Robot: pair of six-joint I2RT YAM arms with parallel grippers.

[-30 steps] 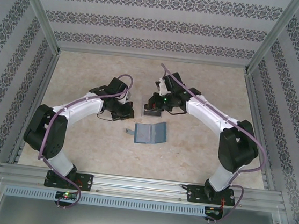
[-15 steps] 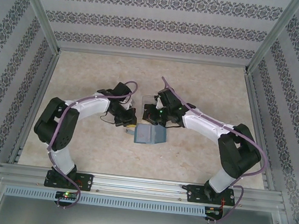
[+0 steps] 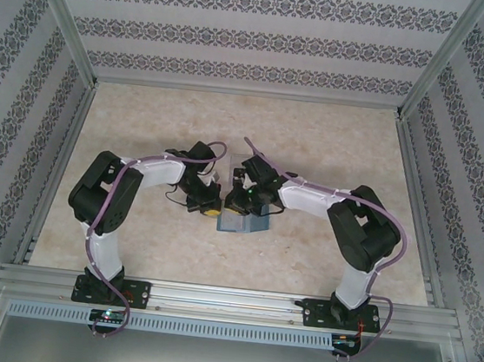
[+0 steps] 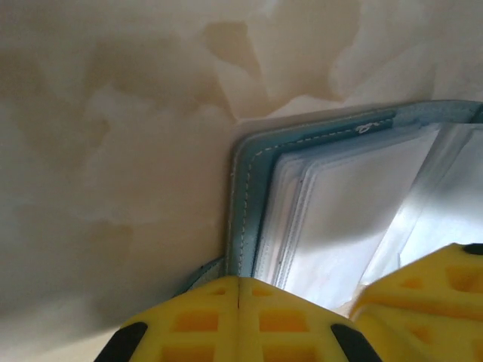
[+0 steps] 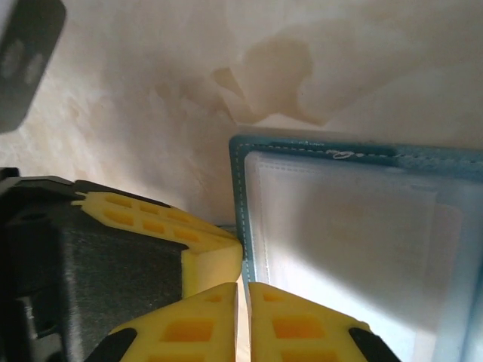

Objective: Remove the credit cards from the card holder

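Pretty sure this is a robotics lab test booth, not anybody's home. Aluminium frame posts [image 3: 61, 16] box in a marble-look tabletop [image 3: 334, 139], the walls are just striped floral wallpaper [image 3: 258, 43], and two robot arms [image 3: 151, 171] are bolted to a metal rail [image 3: 228, 300] up front.

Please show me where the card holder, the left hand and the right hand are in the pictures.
card holder [image 5: 240, 188]: right wrist view, on its teal stitched border.
left hand [image 4: 238, 290]: left wrist view, at the seam between its yellow fingertips.
right hand [image 5: 243, 296]: right wrist view, between its yellow fingertips.
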